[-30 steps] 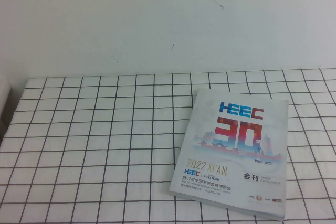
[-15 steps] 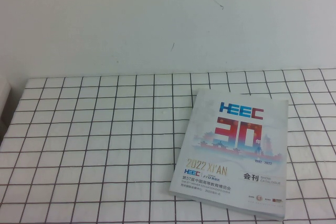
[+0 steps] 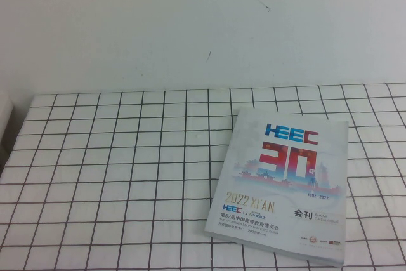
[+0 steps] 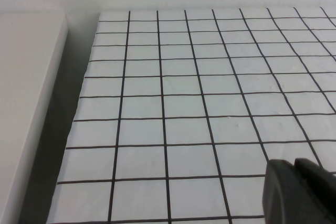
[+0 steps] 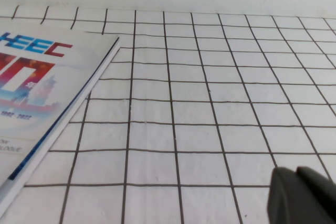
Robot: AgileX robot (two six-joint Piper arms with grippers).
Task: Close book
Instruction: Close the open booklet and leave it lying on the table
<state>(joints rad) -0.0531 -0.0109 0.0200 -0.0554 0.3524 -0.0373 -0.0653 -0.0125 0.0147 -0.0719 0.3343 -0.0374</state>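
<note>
The book lies closed and flat on the checked cloth, right of the middle in the high view, its "HEEC 30" cover facing up. Neither arm shows in the high view. The right wrist view catches the book's page edge and cover, well apart from my right gripper, whose dark fingers sit together, shut on nothing, over the cloth. My left gripper hangs over the cloth near the table's left side, fingers together and holding nothing. The book is not in the left wrist view.
A white cloth with a black grid covers the table, which ends at a white wall at the back. The table's left edge drops off beside a pale surface.
</note>
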